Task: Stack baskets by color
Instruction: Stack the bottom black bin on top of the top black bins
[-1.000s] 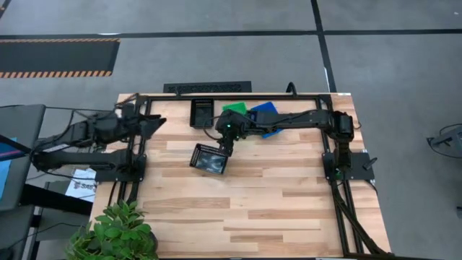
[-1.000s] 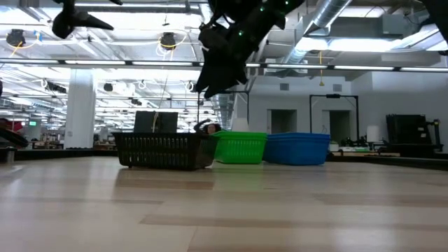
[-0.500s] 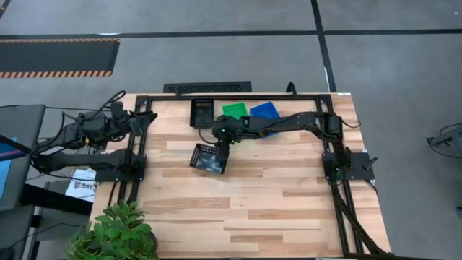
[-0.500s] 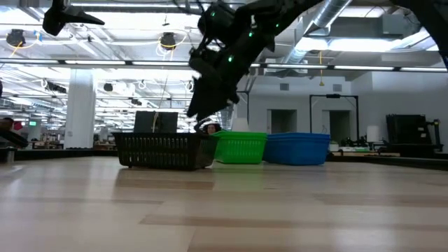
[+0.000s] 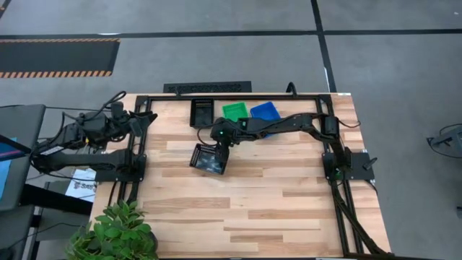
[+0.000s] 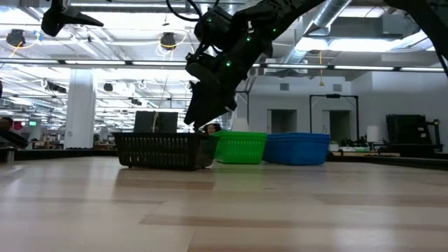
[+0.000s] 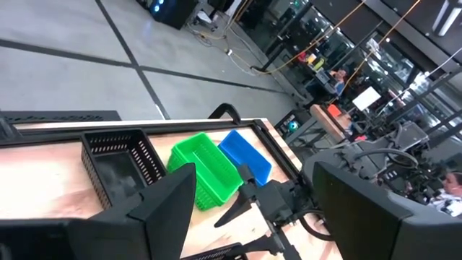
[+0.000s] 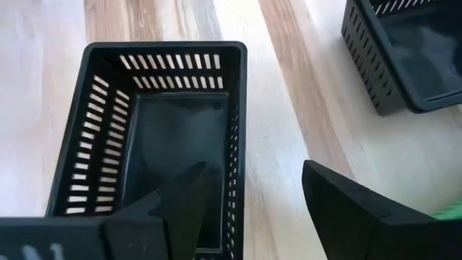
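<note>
Baskets: one black basket (image 5: 209, 158) lies mid-table, tilted askew; second black basket (image 5: 201, 113) at the far edge, beside the green stack (image 5: 234, 111) and blue stack (image 5: 265, 110). Right gripper (image 5: 219, 144) hangs just above the mid-table basket's far rim, fingers spread wide, holding nothing. Left gripper (image 5: 146, 119) waits at the table's left edge, fingers wide, empty.

Bright, even overhead light fills every view. Ceiling lamps glare in the low view. Shadows stay soft and short.
</note>
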{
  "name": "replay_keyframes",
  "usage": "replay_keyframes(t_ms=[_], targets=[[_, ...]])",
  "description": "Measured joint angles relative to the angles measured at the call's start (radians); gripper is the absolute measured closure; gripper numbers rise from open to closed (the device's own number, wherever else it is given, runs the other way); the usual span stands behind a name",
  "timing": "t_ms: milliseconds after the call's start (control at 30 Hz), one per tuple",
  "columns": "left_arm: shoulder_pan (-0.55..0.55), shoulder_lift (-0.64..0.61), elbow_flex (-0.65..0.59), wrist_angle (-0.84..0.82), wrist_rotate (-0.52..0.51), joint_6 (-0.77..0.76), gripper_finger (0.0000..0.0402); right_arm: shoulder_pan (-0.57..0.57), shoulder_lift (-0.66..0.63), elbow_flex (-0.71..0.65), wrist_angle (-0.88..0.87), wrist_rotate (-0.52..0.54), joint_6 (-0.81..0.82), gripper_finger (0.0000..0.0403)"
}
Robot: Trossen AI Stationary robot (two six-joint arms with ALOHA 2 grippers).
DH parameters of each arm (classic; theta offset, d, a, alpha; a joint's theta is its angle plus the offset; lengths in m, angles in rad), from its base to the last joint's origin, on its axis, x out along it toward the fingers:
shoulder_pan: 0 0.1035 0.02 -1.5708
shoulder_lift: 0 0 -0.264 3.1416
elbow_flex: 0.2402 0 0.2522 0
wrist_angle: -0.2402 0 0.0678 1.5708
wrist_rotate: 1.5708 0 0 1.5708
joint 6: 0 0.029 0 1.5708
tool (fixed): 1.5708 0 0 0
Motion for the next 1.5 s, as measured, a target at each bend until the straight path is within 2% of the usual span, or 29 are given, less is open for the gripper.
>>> replay_keyframes(t_ms=[533,667,833,967,1267,1500], targets=[[0.000,0.000,0.000,-0.004,-0.001,0.000,0.0136,0.035,0.081,-0.001,-0.031,-0.004,0.000,0.0162],[0.000,0.000,0.000,-0.006,-0.014,0.000,0.0136,0.035,0.081,0.000,-0.045,-0.004,0.000,0.0208],[0.000,0.000,0.000,-0.012,-0.014,0.000,0.0136,0.035,0.081,0.000,-0.065,-0.006,-0.001,0.0304],[0.000,0.000,0.000,-0.012,-0.019,0.000,0.0136,0.033,0.080,0.000,-0.070,-0.047,0.004,0.0382],[0.000,0.000,0.000,-0.013,-0.020,0.000,0.0136,-0.001,0.070,0.005,-0.061,-0.134,0.115,0.0394],[0.000,0.000,0.000,-0.013,-0.020,0.000,0.0136,-0.062,0.014,0.084,-0.073,-0.179,0.238,0.0397]])
